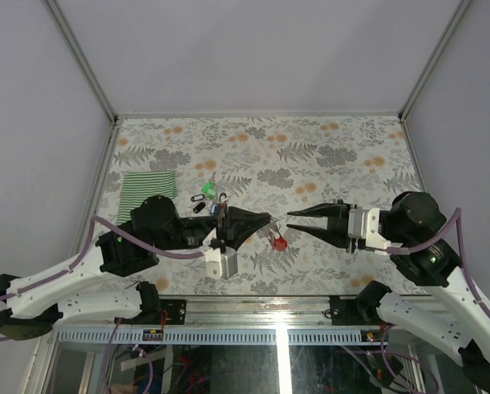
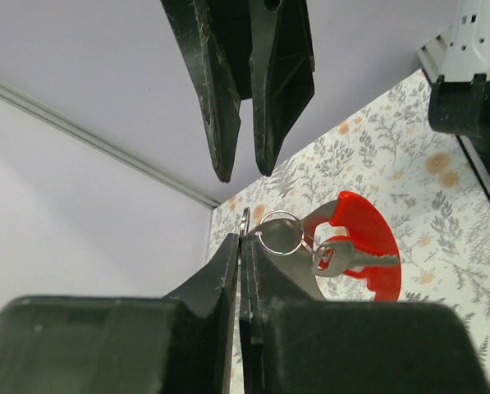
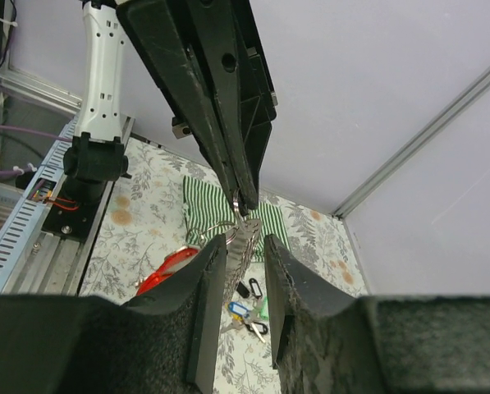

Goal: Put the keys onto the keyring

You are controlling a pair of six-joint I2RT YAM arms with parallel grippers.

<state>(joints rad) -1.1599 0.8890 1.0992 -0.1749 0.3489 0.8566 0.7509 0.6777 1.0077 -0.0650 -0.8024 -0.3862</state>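
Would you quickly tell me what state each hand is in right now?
Left hand: closed, pinching the keyring.
Right hand: open, fingers slightly apart, nothing visibly held.

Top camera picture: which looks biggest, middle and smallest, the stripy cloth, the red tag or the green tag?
Largest: striped cloth.
Then red tag and green tag: both tiny, about alike, so no ranking.

Tagged keys (image 1: 209,190) lie clustered; keyring (image 2: 245,223) held upright.

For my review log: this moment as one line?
left gripper shut on keyring; right gripper open, facing it; loose keys on table
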